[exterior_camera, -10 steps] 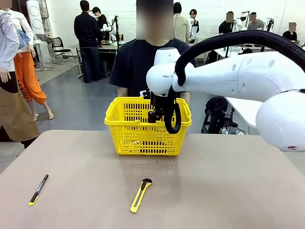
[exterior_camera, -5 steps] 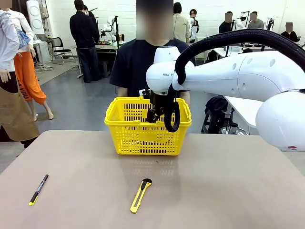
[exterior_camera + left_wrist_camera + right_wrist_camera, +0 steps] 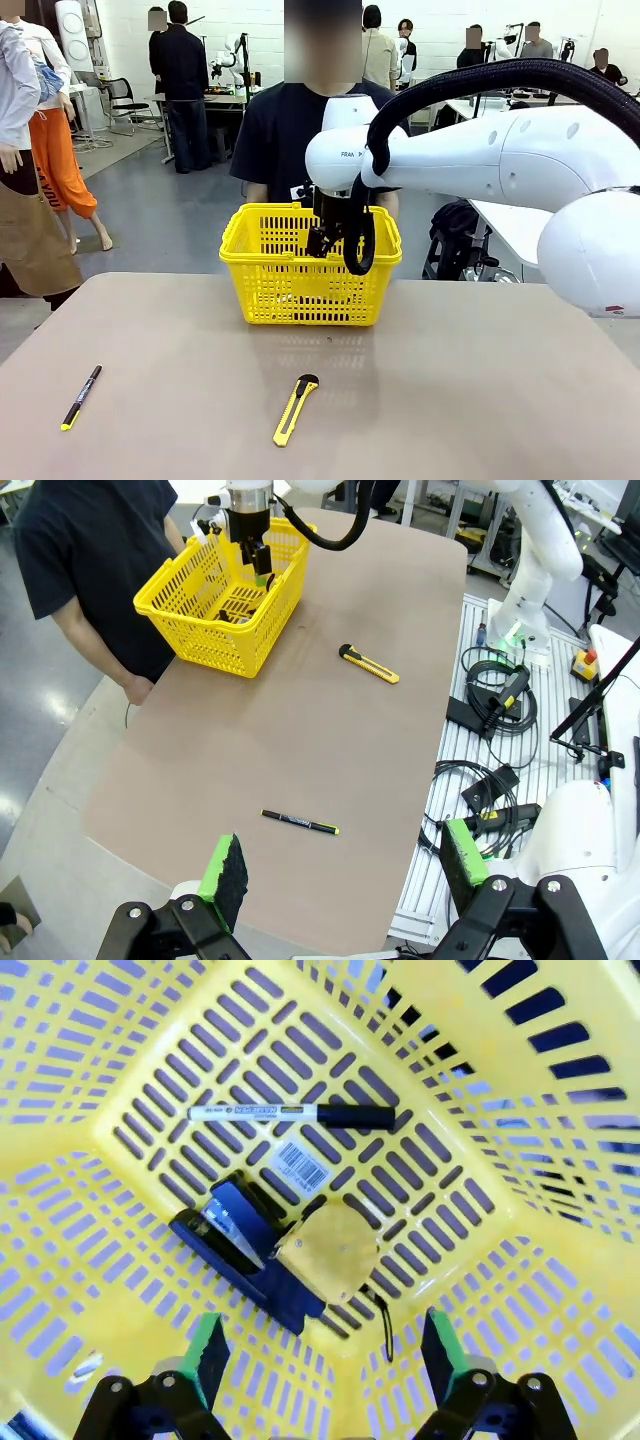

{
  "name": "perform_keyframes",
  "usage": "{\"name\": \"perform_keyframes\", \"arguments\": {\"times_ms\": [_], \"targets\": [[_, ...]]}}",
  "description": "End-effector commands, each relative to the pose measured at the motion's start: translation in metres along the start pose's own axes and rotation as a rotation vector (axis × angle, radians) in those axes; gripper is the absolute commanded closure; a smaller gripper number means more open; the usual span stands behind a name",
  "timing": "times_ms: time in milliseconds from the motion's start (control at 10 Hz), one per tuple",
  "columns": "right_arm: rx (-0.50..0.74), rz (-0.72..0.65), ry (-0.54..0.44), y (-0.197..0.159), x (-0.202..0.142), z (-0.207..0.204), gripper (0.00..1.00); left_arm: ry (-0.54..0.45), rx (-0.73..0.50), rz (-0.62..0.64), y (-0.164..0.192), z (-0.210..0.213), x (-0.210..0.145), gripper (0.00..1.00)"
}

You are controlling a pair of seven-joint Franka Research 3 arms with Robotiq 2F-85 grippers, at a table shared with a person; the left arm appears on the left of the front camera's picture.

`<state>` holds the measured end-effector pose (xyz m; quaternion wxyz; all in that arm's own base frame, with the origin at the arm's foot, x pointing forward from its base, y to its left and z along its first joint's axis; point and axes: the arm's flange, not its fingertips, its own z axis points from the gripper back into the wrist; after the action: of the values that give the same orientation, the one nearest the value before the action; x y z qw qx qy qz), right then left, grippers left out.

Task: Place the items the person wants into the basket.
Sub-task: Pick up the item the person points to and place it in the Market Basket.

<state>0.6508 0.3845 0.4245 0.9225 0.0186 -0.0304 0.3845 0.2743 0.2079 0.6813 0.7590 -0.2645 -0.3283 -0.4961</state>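
The yellow basket [image 3: 300, 290] stands at the table's far side in front of the person [image 3: 290, 130]. My right gripper [image 3: 326, 240] hangs open just above the basket's inside, holding nothing. In the right wrist view its green pads [image 3: 208, 1352] stand wide apart over the basket floor [image 3: 420, 1000]. On that floor lie the white marker with black cap [image 3: 290, 1114], the black stapler [image 3: 232, 1245] and the yellow tape measure [image 3: 328, 1252], which rests against the stapler. My left gripper [image 3: 345, 865] is open, high above the table's near end.
A thin black pen with a yellow tip [image 3: 80, 397] lies at the table's near left. A yellow-and-black utility knife [image 3: 295, 408] lies near the front middle. Cables and boxes [image 3: 500, 740] lie on the slotted metal stand beside the table.
My right gripper has risen a little over the basket and its jaws have widened. The pen, the knife and the basket have not moved.
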Motion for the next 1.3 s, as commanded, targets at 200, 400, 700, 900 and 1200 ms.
{"name": "perform_keyframes", "arguments": {"times_ms": [200,400,700,900,1200], "targets": [[0.015,-0.146,-0.065,0.030,-0.108,0.115,0.00,-0.019,-0.004,-0.024,-0.001,0.001,-0.001,0.00],[0.004,-0.187,-0.112,0.047,-0.188,0.141,0.00,-0.019,-0.004,-0.024,-0.001,0.001,-0.001,0.00],[0.047,-0.247,-0.106,0.044,-0.279,0.116,0.00,-0.019,-0.004,-0.024,-0.001,0.001,-0.001,0.00],[0.078,-0.259,-0.110,0.032,-0.297,0.089,0.00,-0.019,-0.004,-0.024,-0.001,0.001,-0.001,0.00],[0.124,-0.256,-0.010,0.018,-0.289,0.049,0.00,-0.019,-0.004,-0.024,-0.001,0.001,-0.001,0.00]]}}
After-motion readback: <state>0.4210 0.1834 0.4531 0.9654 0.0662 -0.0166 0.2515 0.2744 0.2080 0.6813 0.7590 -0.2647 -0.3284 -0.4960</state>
